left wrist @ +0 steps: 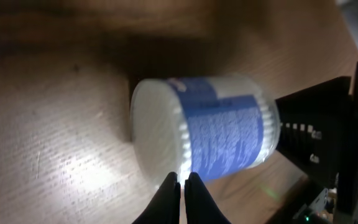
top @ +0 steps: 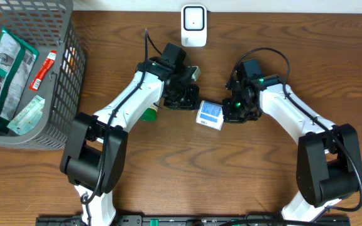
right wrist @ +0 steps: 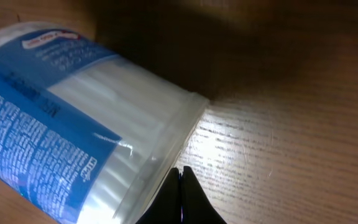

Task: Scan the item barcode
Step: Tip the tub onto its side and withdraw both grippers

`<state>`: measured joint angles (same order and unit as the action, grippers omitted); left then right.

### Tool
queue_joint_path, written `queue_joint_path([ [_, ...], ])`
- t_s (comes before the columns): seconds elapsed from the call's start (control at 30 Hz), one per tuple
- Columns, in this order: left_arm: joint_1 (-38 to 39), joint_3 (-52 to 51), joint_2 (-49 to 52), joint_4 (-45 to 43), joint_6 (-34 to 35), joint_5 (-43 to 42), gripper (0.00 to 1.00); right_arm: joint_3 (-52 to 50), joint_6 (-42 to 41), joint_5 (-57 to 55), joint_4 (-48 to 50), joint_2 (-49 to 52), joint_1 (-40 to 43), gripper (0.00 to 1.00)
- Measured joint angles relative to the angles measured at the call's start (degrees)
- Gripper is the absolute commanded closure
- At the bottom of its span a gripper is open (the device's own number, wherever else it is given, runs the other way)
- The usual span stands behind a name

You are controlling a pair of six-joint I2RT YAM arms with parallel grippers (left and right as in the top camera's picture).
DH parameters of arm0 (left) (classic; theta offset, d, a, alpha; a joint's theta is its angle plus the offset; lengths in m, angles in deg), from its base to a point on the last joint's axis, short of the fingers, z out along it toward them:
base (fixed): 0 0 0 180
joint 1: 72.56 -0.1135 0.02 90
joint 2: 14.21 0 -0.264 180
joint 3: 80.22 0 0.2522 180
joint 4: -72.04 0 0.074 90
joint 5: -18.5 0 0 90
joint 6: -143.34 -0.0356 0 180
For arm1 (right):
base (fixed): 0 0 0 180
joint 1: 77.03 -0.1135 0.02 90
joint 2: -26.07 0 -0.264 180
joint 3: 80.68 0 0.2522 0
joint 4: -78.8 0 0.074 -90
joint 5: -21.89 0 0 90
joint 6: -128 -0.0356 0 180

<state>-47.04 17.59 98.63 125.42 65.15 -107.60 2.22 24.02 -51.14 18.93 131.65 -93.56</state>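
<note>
The item is a clear round tub of cotton swabs (top: 210, 114) with a blue label, lying on its side on the wooden table between my two grippers. My left gripper (top: 195, 107) is shut and empty, its tips (left wrist: 182, 180) above the tub's (left wrist: 210, 124) white lid edge. From the other side my right gripper (top: 226, 115) is also shut and empty, with its tips (right wrist: 180, 171) at the rim of the tub's (right wrist: 73, 124) clear end. The barcode is not visible in any view. A white scanner (top: 193, 25) stands at the table's back edge.
A grey wire basket (top: 71, 94) with several packaged goods stands at the left. A green object (top: 148, 114) lies partly under my left arm.
</note>
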Motion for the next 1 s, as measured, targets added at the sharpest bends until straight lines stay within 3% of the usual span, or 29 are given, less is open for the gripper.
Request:
queue_joint_path([
  [0.13,-0.02,0.0,0.0,-2.27,0.0,0.09,0.92,1.14,0.02,0.0,-1.97,0.0,0.9,0.99],
  [0.2,-0.2,0.07,-0.02,-2.58,0.02,0.72,0.92,3.37,0.07,0.07,-3.98,0.0,2.12,0.89],
  [0.23,-0.33,0.13,-0.07,-2.58,0.02,1.55,0.92,4.44,-0.02,0.09,-4.72,0.0,2.69,0.79],
  [0.27,-0.52,0.24,-0.11,-2.58,0.02,2.47,0.92,5.92,0.24,0.09,-5.62,0.0,3.54,0.5],
  [0.3,-0.76,0.37,-0.22,-2.56,0.0,3.48,0.92,7.06,0.17,0.09,-6.01,-0.02,4.33,0.37],
  [0.43,-2.32,0.52,-2.62,-1.97,0.35,10.05,0.64,9.2,0.46,-0.37,-6.45,-0.28,7.34,0.04],
  [0.57,-3.89,0.81,-6.51,-0.17,-0.31,16.96,0.42,9.18,0.79,-4.04,-6.62,-0.31,9.44,0.01],
  [1.0,-6.88,1.53,-8.7,-0.9,-1.36,24.55,0.34,9.18,0.83,-11.91,-6.97,-0.33,10.95,0.01],
])
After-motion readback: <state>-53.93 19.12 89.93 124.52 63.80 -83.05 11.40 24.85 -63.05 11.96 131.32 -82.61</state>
